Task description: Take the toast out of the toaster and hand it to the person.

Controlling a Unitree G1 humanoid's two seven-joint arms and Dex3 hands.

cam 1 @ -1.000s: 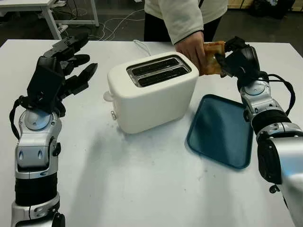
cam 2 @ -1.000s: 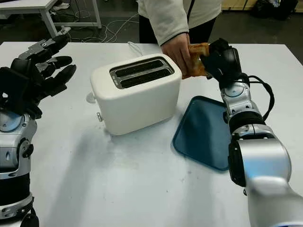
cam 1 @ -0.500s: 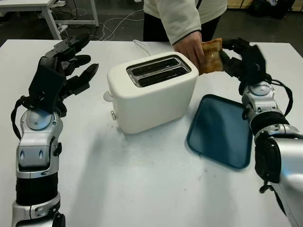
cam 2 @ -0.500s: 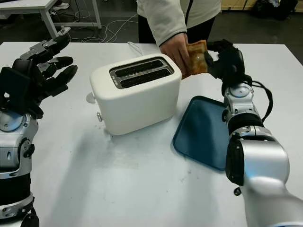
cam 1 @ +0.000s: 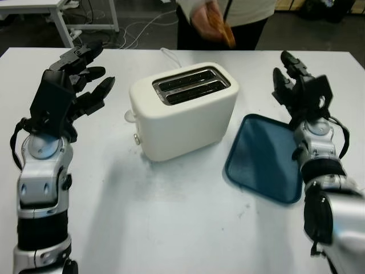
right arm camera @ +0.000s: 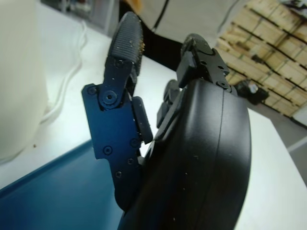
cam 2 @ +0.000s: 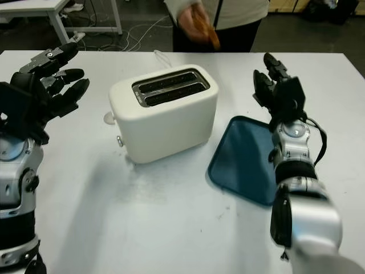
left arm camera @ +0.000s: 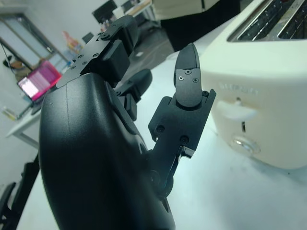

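the toast is sitting in the person's hand at the far edge of the bench, above and behind the white toaster, well apart from both robot hands. the toaster's two slots are showing no bread. the right hand is hanging open above the far right corner of the blue tray, its fingers extended and pinching nothing. the left hand is hovering open to the left of the toaster, its fingers spread and pointing toward it without touching.
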